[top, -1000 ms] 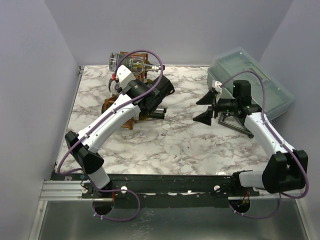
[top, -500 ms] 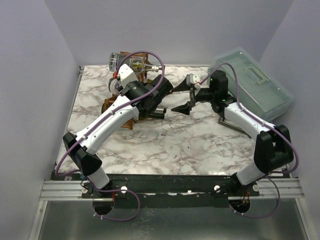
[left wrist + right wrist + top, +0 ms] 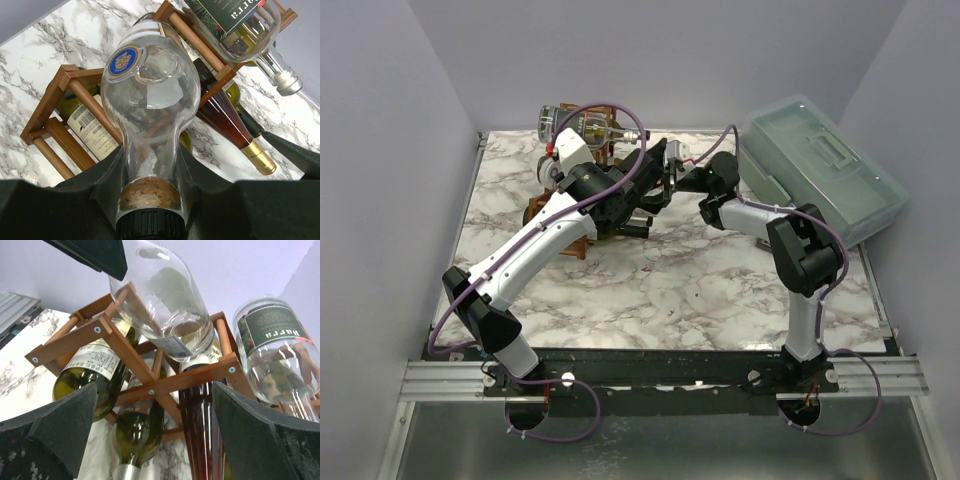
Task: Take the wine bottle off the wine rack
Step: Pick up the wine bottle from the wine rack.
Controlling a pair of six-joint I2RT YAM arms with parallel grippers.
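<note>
A white tabletop (image 3: 700,290) veined in grey marble fills the middle of the overhead view. Plain lilac walls enclose it: back wall (image 3: 670,60) at 12 o'clock, left wall (image 3: 380,200) at 9, right wall (image 3: 932,120) at 3. An aluminium rail (image 3: 440,378) lines the 6 o'clock edge, with a grey metal sheet (image 3: 670,450) below. The light is soft and even.

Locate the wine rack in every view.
Top external: wine rack at the table's far left, largely hidden under the left arm.
Left wrist: rack spans the upper picture, behind the clear bottle.
Right wrist: rack fills the centre, seen from low down.
Shared landmark: the green-labelled bottle lying on the rack's top.
</note>
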